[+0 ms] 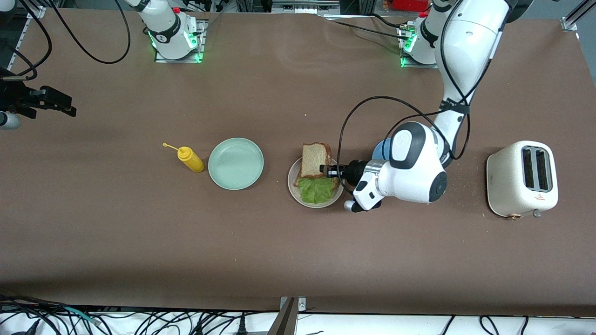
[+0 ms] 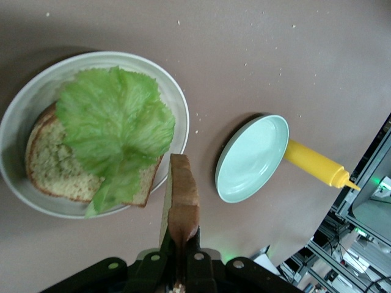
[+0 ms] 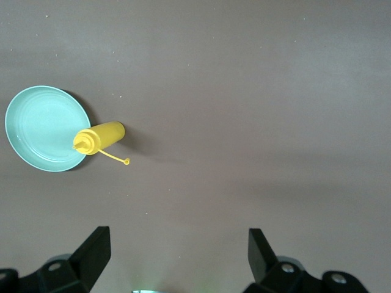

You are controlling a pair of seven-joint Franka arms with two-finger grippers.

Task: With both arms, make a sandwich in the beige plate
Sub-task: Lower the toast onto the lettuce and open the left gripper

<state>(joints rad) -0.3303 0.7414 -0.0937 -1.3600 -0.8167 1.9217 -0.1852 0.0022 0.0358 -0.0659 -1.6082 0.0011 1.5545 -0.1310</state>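
Crinkled green lettuce leaf (image 1: 317, 189) covers a brown bread slice (image 2: 55, 165) in the round beige plate (image 1: 293, 186) mid-table. Left gripper (image 1: 326, 170), clamped on the second brown slice (image 1: 314, 159), holds it edge-up over the plate's farther rim. Right gripper (image 3: 177, 250) waits wide open, empty, at the table's end.

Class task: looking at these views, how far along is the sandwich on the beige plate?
Done: a brown bread slice and crinkled green lettuce leaf lie in the round beige plate. In hand: the left end effector grips the second bread slice over the plate. Left: laying it on top. The right end effector waits, open.
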